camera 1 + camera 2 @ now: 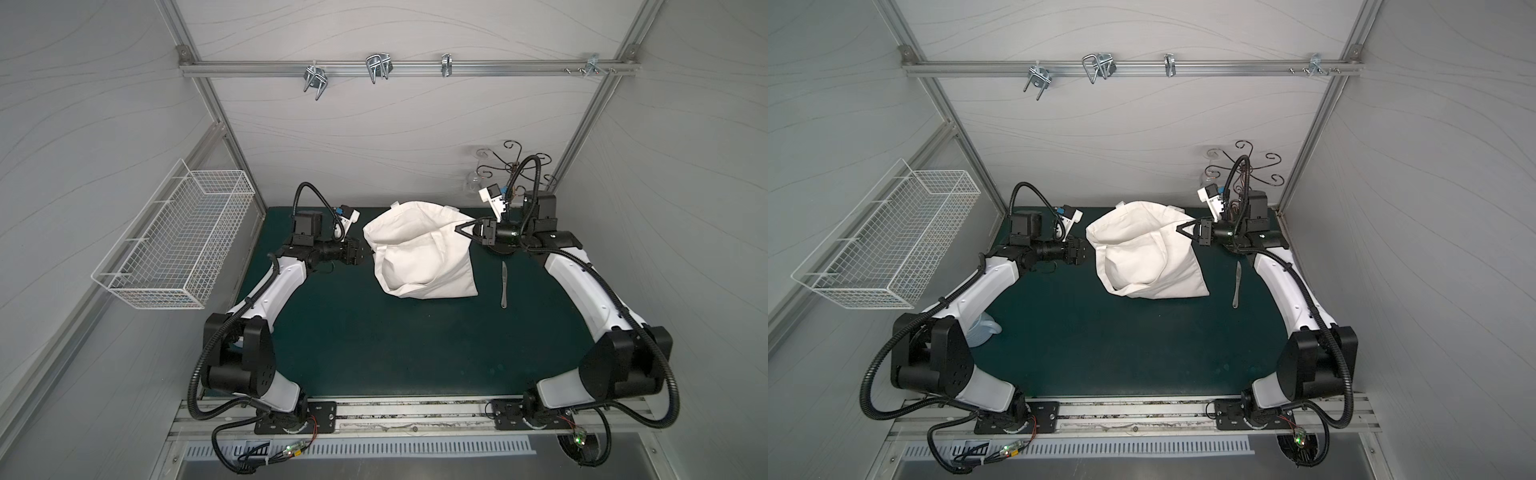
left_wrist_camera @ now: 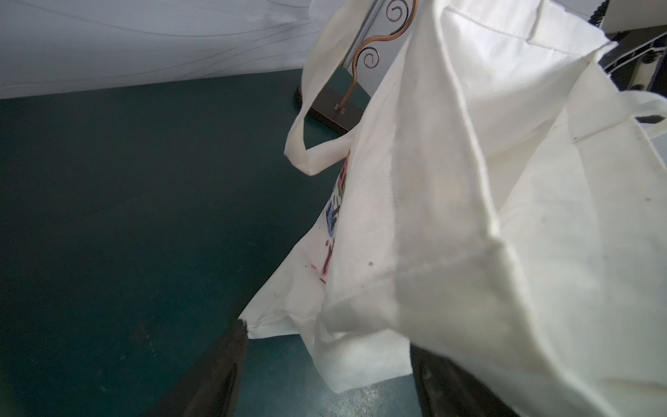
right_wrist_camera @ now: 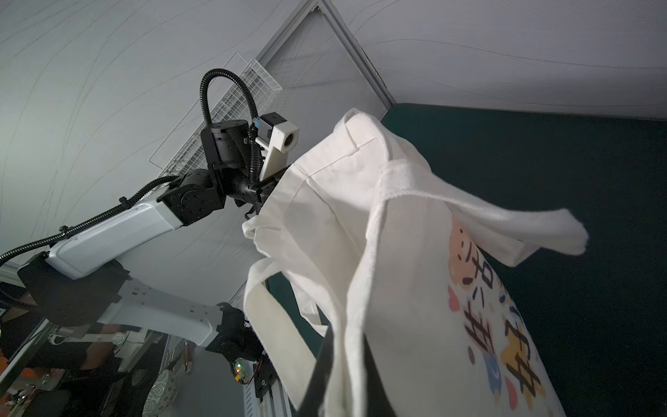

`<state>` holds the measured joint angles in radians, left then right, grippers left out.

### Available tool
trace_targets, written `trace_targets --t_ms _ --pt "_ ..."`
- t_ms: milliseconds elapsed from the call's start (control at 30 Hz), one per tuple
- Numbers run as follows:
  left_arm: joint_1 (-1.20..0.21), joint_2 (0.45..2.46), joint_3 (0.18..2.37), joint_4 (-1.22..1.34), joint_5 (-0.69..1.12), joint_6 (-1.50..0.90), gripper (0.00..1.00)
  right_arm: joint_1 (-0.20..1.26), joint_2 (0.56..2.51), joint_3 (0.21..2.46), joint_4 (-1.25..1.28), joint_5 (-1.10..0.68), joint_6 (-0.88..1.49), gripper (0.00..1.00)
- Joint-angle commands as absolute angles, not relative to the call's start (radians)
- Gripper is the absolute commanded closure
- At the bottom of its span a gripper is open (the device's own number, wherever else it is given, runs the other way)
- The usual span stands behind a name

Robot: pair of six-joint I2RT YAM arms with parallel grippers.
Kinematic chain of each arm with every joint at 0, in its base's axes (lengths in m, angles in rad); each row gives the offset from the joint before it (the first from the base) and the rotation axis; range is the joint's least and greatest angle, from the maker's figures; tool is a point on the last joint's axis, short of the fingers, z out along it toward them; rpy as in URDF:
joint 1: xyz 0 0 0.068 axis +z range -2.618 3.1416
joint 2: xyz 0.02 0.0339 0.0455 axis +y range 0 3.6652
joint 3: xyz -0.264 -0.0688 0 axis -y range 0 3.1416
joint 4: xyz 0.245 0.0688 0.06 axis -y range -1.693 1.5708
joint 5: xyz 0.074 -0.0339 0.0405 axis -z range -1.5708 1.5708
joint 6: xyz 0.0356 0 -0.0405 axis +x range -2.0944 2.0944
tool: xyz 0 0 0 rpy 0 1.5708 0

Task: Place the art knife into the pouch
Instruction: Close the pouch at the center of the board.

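Toward the far right corner of the dark green worktop (image 1: 374, 353), your right claw (image 1: 457, 227) is clenched on the large white cloth pouch (image 1: 419, 257) with strap handles. In both top views it pinches one upper corner of the hem (image 1: 1178, 227) and holds it raised, and the rest of the cloth sags down onto the worktop. Across the pouch, toward the left edge, your left claw (image 1: 365, 254) is released. The left wrist view shows its dark fingers (image 2: 216, 375) standing wide apart with pouch cloth (image 2: 469, 216) hanging between and over them; you cannot tell whether it touches them. The pouch sits mid-worktop near the far edge, its plain face showing from above. Its colourful cartoon lettering (image 3: 505, 325) shows in the right wrist view. The slim silver art knife (image 1: 504, 286) lies flat on the worktop between the pouch and the right edge, clear of the cloth and just beside your right arm's white forearm (image 1: 573, 286). It is outside the pouch (image 1: 1146, 257).
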<state>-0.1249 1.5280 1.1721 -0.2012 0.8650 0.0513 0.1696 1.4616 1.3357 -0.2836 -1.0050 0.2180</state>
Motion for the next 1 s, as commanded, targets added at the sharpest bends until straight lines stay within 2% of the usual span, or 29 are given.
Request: trace_targets --t_ms 0,33,67,167,300,367,733,900,967 --pt "-0.137 1.541 1.245 -0.072 0.939 0.044 0.28 0.166 1.469 1.370 -0.217 -1.083 0.205 1.00" --pt "-0.142 1.550 1.253 -0.053 0.956 0.037 0.30 0.165 1.472 1.372 -0.216 -1.087 0.205 1.00" --pt "-0.152 1.560 1.267 -0.054 0.964 0.038 0.36 0.165 1.480 1.374 -0.212 -1.095 0.206 1.00" --pt "-0.195 1.588 1.293 -0.041 0.965 0.049 0.62 0.164 1.497 1.379 -0.200 -1.125 0.219 1.00" --pt "-0.244 1.620 1.312 -0.011 0.968 0.045 0.85 0.165 1.495 1.383 -0.204 -1.139 0.216 1.00" --pt "-0.259 1.615 1.292 0.026 0.945 0.025 1.00 0.165 1.491 1.384 -0.202 -1.133 0.218 1.00" --pt "-0.239 1.420 1.100 0.093 0.589 -0.003 1.00 0.165 1.491 1.398 -0.260 -1.026 0.193 1.00" --pt "-0.130 1.381 1.002 0.277 0.536 -0.197 1.00 0.158 1.490 1.409 -0.288 -0.961 0.190 1.00" --pt "-0.127 1.376 1.015 0.233 0.510 -0.185 1.00 0.157 1.494 1.412 -0.283 -0.954 0.198 1.00"
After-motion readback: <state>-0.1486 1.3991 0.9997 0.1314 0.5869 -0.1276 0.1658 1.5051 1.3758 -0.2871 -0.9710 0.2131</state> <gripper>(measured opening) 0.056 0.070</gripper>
